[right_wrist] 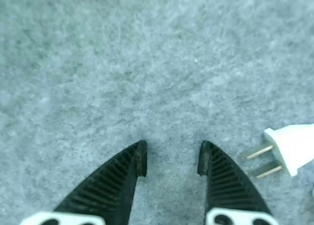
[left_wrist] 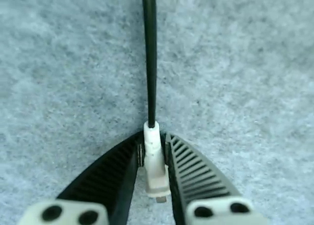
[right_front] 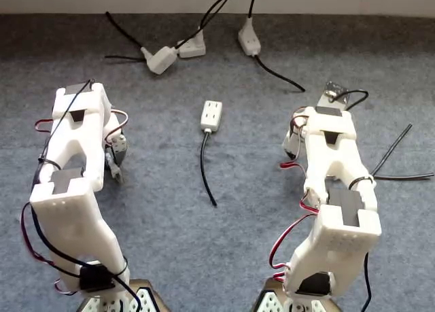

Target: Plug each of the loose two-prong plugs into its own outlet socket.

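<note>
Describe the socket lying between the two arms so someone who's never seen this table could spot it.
On the grey mat, look in the gap between the two arms. The socket is a small white block there, its black cord trailing toward the arm bases. Unlike the white pieces at the far edge, it lies alone, slots up.

Left hand [left_wrist: 153, 140] pinched tight (arm folded low), right hand [right_wrist: 172, 146] spread apart.

Right gripper [right_wrist: 172, 159] hung low over grey carpet [right_wrist: 147, 63]. Black ribbed fingers [right_wrist: 122, 181] stood spread, carpet showing between tips. White two-prong plug [right_wrist: 293, 145] lay flat just beside one finger, metal prongs [right_wrist: 261, 161] pointing toward it.
</note>
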Robot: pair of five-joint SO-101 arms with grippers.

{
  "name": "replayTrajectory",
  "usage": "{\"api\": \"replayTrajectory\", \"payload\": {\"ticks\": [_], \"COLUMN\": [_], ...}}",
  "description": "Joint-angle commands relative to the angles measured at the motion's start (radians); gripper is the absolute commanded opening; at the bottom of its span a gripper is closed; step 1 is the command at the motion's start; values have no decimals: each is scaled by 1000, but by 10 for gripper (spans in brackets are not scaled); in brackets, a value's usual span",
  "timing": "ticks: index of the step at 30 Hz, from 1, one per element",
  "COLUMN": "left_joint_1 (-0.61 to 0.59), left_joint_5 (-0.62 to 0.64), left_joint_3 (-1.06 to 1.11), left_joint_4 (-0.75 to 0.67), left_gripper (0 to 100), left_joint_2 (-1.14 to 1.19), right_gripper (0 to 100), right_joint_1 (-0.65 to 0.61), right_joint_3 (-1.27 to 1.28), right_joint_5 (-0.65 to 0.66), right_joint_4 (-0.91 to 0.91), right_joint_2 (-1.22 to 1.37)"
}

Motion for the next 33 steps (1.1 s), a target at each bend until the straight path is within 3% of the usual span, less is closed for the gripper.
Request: {"api": "replayTrajectory", "payload": {"ticks": [1,8,16,25,33], "left_joint_1": [-13,-7,64,226,384], "left_joint_5": [6,8,8,6,6], "left_joint_3": [-33,-51,-360,-691,-737], "left_joint_4": [-9,-9,0,0,23], "left_gripper": [29,27,5,5,5], "left_joint_2": [-8,19,-22,-186,-412], "right_gripper": [176,176,176,176,176], "right_joint_1": [-5,-5,-5,-5,-5], "right_joint_3": [-7,-7,-7,-7,-7], "right_joint_5": [-8,-8,-8,-8,-8], "right_joint_4": [-12,-12,-12,-12,-13], "right_joint_2": [8,8,8,8,8]}}
